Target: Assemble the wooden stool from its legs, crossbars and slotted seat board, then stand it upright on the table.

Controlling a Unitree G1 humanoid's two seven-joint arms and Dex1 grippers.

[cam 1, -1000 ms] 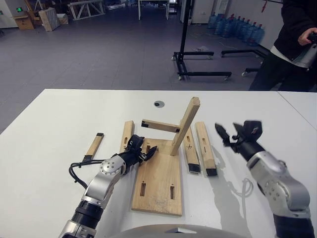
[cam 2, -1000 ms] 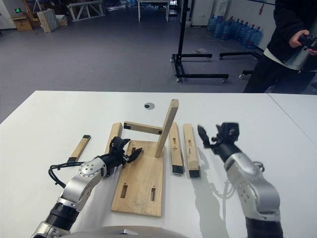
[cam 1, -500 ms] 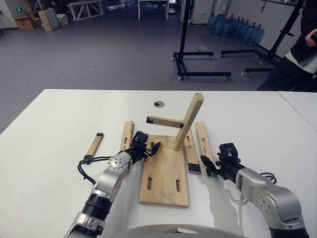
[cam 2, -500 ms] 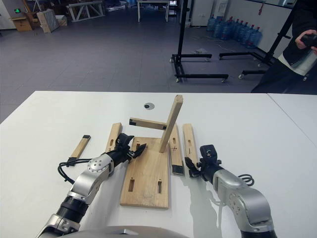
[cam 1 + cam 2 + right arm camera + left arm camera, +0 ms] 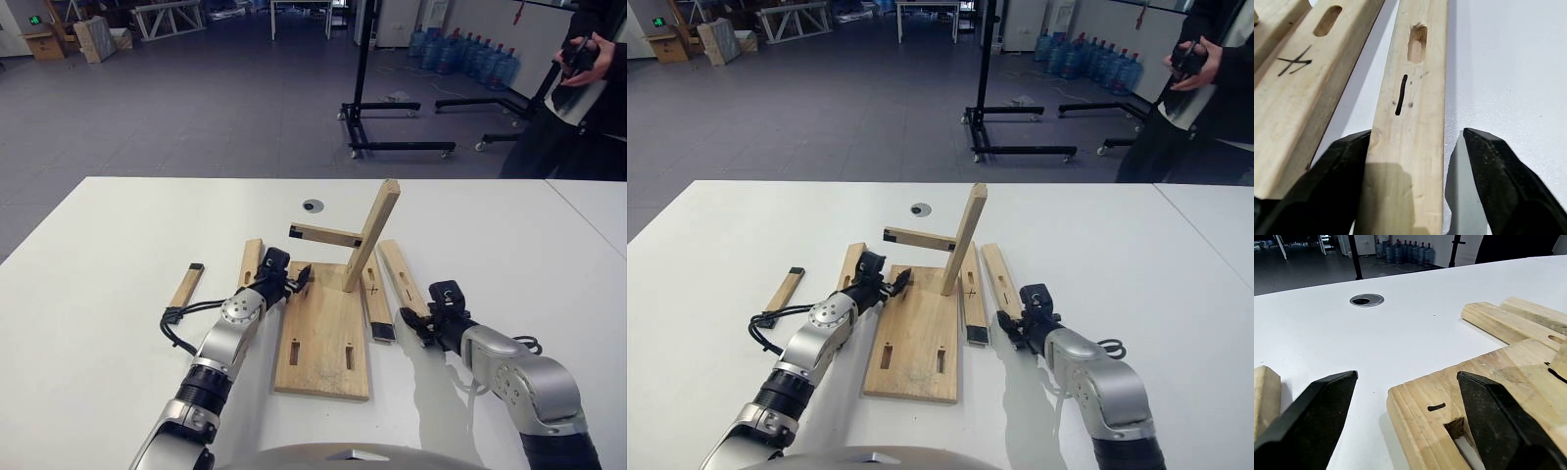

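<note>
White table — grey hall floor

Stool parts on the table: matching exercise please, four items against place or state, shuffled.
1. seat board
2. upright leg
3. short dark-tipped bar
4. right gripper

A. open, astride a lying leg
B. lying apart, farthest to the robot's left
C. flat on the table, slots up
D. tilted, standing at the board's far end

Pairs: 1-C, 2-D, 3-B, 4-A
</note>
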